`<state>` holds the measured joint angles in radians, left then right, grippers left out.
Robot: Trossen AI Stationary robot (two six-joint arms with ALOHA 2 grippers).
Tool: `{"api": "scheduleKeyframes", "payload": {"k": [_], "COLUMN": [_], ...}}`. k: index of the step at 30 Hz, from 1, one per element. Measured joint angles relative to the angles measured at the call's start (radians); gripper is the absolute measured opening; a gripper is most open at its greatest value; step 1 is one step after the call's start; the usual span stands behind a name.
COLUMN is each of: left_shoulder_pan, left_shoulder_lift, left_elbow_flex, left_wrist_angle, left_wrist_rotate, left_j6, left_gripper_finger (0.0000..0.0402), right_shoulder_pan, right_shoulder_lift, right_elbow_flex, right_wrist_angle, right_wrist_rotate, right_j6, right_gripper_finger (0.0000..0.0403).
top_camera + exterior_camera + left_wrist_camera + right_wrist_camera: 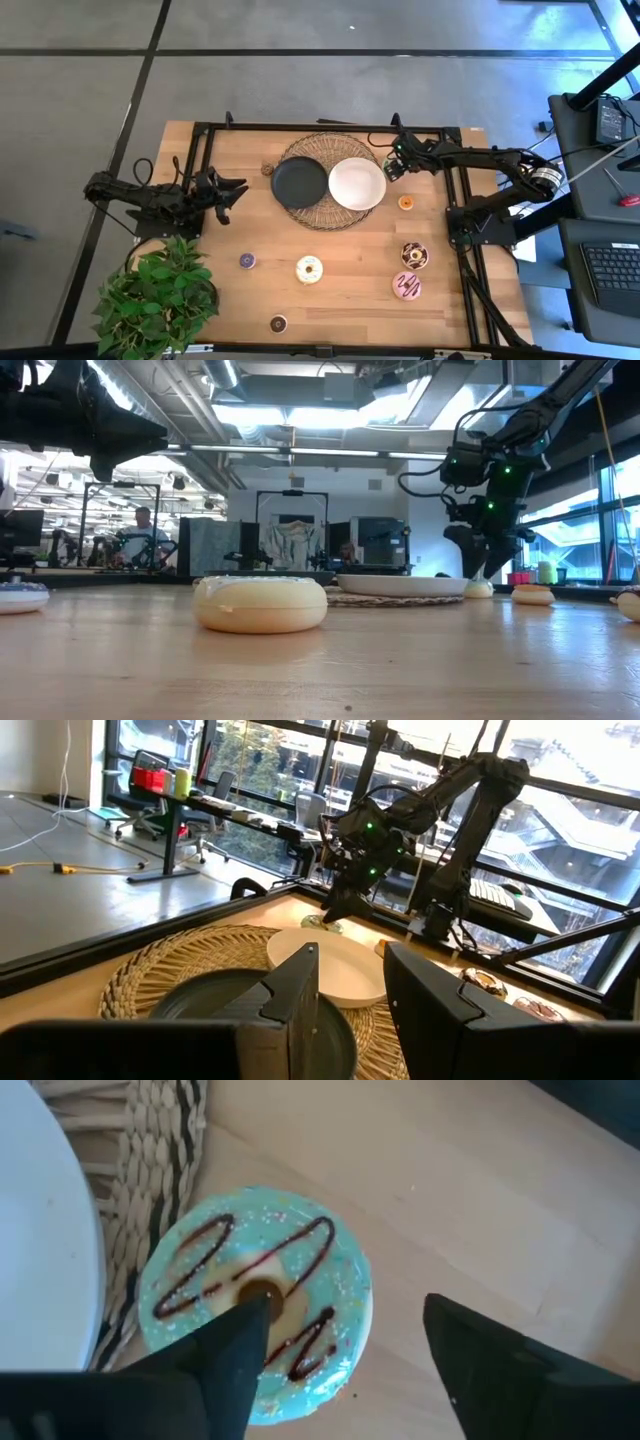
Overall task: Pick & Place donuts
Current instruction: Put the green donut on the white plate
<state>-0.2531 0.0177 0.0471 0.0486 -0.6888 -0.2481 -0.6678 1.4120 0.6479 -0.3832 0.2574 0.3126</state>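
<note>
A turquoise-iced donut (255, 1300) with chocolate drizzle lies flat on the wood beside the white plate's right edge, and it also shows in the low view (479, 589). My right gripper (342, 1305) is open just above it, one finger over the hole and the other outside the ring. On the near half of the table lie the cream donut (309, 269), chocolate-sprinkled donut (414, 255), pink-striped donut (406, 286), and the mini purple (247, 261) and brown (278, 323) ones; the mini orange (406, 203) one lies farther back. My left gripper (228, 190) waits open at the table's left. My right gripper comes at the turquoise donut from above, pointing down. One finger (235, 1345) stands over the donut's hole (262, 1292) and the other (480, 1360) stands outside its rim. Whether either finger touches the donut, I cannot tell.
A black plate (299, 183) and a white plate (357, 183) sit on a round woven mat (322, 218) at the table's far middle. A potted plant (160, 295) stands at the near left corner. Another small brown piece (267, 169) lies left of the mat.
</note>
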Motion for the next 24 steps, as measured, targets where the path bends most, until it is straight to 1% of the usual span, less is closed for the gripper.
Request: {"api": "scheduleKeyframes", "payload": {"k": [5, 11, 18, 24], "left_shoulder_pan": [0.0, 0.0, 0.0, 0.0], "left_shoulder_lift": [0.0, 0.0, 0.0, 0.0], "left_elbow_flex": [0.0, 0.0, 0.0, 0.0], "left_wrist_angle": [0.0, 0.0, 0.0, -0.001], "left_wrist_rotate": [0.0, 0.001, 0.002, 0.002], "left_j6": [0.0, 0.0, 0.0, 0.0], "left_gripper_finger": [0.0112, 0.0112, 0.0112, 0.0112], "right_shoulder_pan": [0.0, 0.0, 0.0, 0.0], "right_shoulder_lift": [0.0, 0.035, 0.08, 0.078], "right_elbow_flex": [0.0, 0.0, 0.0, 0.0], "right_wrist_angle": [-0.005, 0.001, 0.044, 0.051], "right_wrist_rotate": [0.033, 0.034, 0.034, 0.034], "right_j6": [0.023, 0.076, 0.048, 0.043], "right_gripper_finger": [0.0288, 0.0282, 0.0246, 0.0194]}}
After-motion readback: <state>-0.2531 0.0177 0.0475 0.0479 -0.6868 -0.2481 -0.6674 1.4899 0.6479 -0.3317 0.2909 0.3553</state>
